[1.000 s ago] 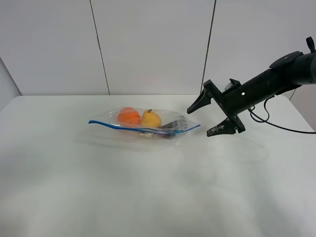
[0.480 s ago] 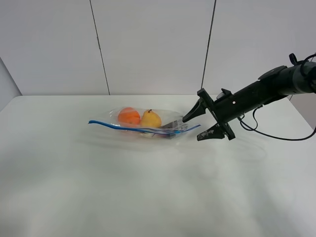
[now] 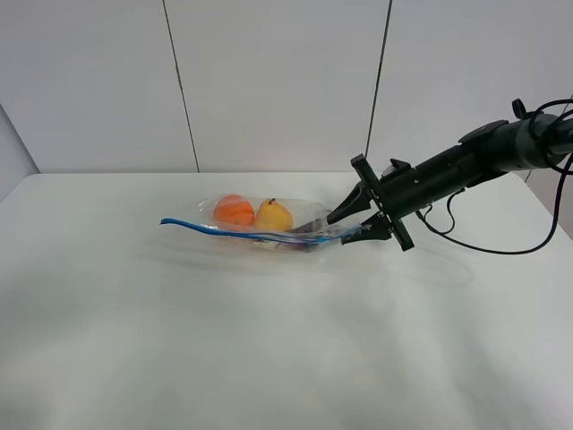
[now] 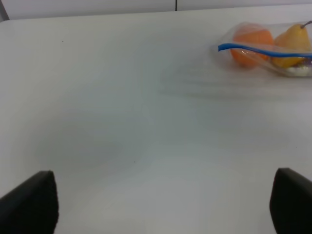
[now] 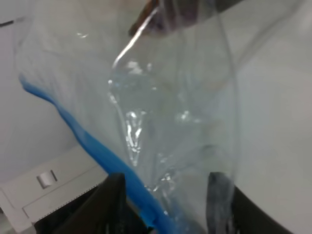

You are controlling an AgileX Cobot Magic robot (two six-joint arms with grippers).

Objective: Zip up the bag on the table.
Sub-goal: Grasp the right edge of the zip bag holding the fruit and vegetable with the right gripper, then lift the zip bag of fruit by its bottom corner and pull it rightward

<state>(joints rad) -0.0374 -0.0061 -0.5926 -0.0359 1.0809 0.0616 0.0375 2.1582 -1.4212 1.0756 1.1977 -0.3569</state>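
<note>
The clear zip bag (image 3: 269,228) lies on the white table (image 3: 269,349), its blue zipper strip (image 3: 224,230) along the near side. An orange fruit (image 3: 234,210) and a yellow pear (image 3: 274,215) show through. My right gripper (image 3: 340,231) is closing, with its jaws on either side of the bag's right end. In the right wrist view the crinkly plastic (image 5: 170,112) and blue strip (image 5: 92,146) run in between the fingers (image 5: 113,192). My left gripper (image 4: 161,204) is open and empty over bare table (image 4: 122,122), with the bag (image 4: 273,46) far off.
A white panelled wall (image 3: 277,81) stands behind the table. The right arm (image 3: 466,166) and its black cable (image 3: 501,251) reach in from the right edge. A dark item (image 3: 313,226) lies inside the bag near its right end.
My right gripper has moved left and slightly down to the bag, and its jaws now sit around the bag's right end. The bag has not moved.
</note>
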